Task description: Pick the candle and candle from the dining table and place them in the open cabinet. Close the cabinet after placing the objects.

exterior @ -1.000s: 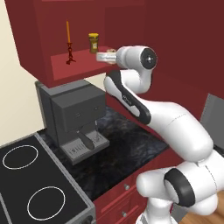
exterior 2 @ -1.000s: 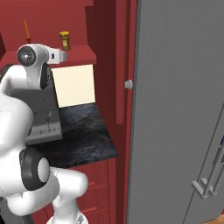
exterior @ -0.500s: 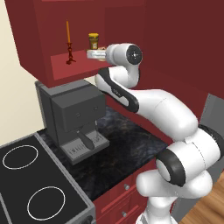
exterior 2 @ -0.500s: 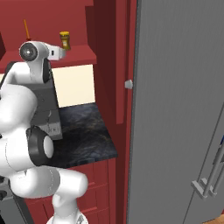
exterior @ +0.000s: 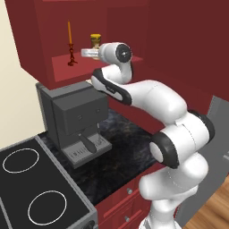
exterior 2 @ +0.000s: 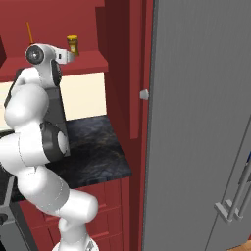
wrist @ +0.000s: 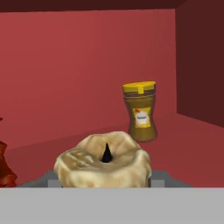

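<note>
Squat tan candle [wrist: 104,165] with a black wick sits right between the fingers [wrist: 104,180], which are clenched on it from both sides; it fills the low middle of the hand view, held over the front edge of the red shelf [wrist: 183,148] inside the open cabinet [exterior: 44,36]. Cannot tell whether its base touches the shelf.

Beyond the fingertips, a bit to the right of the candle, a brown jar [wrist: 141,111] with a yellow lid stands upright on the shelf. It has a small yellow label with a red mark, writing too small to read. Jar and candle are apart.

Off to the left of the fingers, the orange taper candle [exterior: 69,33] stands upright on its dark red stand [exterior: 70,56] on the same shelf, near but clear of the held candle; just the edge of the stand shows at the left of the hand view.

Nothing sits between the fingers and the back wall except the jar. Cabinet side wall [wrist: 201,61] close on the right.

Below the cabinet: grey coffee machine [exterior: 76,116] on the black marbled surface [exterior: 120,147], black stove [exterior: 31,188] to its left, red drawers [exterior: 125,201] under it. In the right base view a tall grey fridge [exterior 2: 201,122] stands to the right, with the red cabinet door [exterior 2: 137,68] edge-on beside it
</note>
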Controlling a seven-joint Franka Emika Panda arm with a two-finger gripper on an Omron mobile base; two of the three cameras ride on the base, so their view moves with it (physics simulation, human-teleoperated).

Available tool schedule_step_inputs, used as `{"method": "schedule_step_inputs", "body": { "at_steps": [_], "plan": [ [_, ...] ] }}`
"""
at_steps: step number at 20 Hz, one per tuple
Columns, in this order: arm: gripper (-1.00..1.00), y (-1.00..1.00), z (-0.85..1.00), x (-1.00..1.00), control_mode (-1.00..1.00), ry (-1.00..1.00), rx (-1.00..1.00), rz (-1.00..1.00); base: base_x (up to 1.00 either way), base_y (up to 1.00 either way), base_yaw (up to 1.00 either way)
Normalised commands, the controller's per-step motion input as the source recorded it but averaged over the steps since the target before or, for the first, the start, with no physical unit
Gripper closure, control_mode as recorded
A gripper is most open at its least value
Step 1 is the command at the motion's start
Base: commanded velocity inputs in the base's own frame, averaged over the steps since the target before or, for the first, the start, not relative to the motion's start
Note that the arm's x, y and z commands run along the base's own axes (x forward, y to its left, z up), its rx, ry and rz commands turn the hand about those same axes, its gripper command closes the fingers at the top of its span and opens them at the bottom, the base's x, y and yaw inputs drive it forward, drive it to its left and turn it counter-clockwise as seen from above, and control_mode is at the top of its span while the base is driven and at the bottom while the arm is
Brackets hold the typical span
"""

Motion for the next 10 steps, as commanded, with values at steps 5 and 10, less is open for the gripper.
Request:
{"method": "schedule_step_inputs", "body": {
  "at_steps": [5, 10],
  "plan": [
    [-1.0, 0.0, 0.28, -0.24, -1.0, 0.02, 0.0, -0.02, 0.0, 0.0, 0.0],
    [-1.0, -0.06, 0.35, -0.97, -1.0, 0.03, 0.0, -0.02, 0.0, 0.0, 0.0]
  ]
}}
